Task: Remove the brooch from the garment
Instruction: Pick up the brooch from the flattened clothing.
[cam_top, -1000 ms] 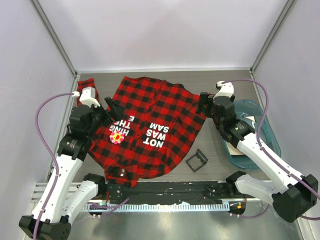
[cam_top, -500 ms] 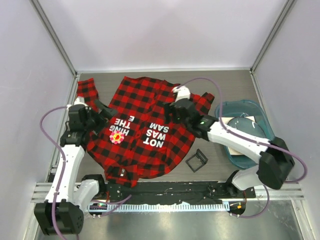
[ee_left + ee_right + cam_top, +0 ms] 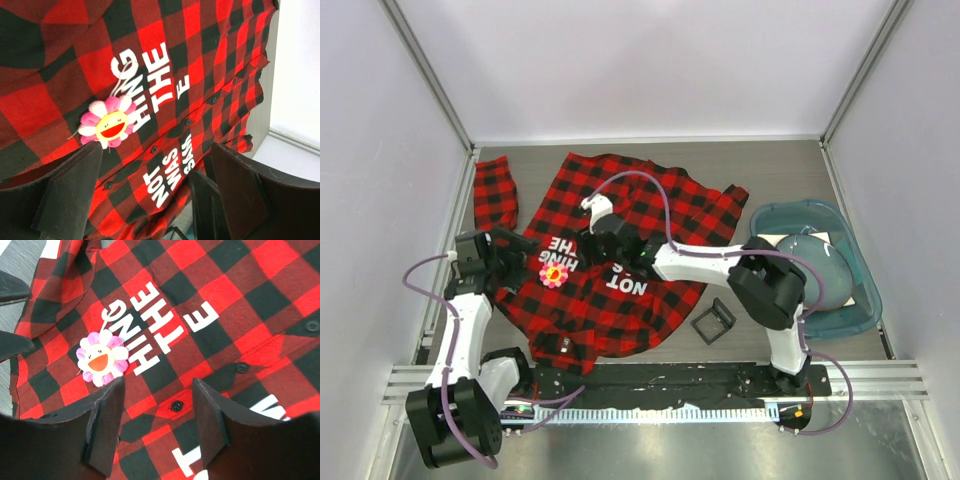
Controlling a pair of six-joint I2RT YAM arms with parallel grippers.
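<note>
Right gripper (image 3: 582, 238): jaws spread, nothing between them; hovers over the white lettering, fingertips pointing towards the brooch (image 3: 553, 272).
Right gripper, wrist view (image 3: 159, 385): brooch (image 3: 101, 358) lies just ahead of one finger, outside the gap.
Left gripper (image 3: 525, 258): jaws apart, holding nothing; sits at the shirt's left edge, just left of the brooch.
Left gripper, wrist view (image 3: 157, 150): brooch (image 3: 107, 123) is just past one fingertip, apart from it.
Change, right arm: half a second ago it was over the shirt's right half, and a second ago at the shirt's right edge. It has now swung left across the lettering.
Change, left arm: drawn back towards its base, gripper now level with the brooch.
Change, brooch and garment (image 3: 640, 195): same spot, same lie.
Brooch, look: rounded pink petals, some paler, around a yellow centre with a red open-mouthed smile. A thin white loop shows beside it.
Brooch, place: on the garment's lower left part, against the start of the word "HING".
Garment, look: red-and-black check, spread flat on the table (image 3: 780, 165), black buttons down the front.
</note>
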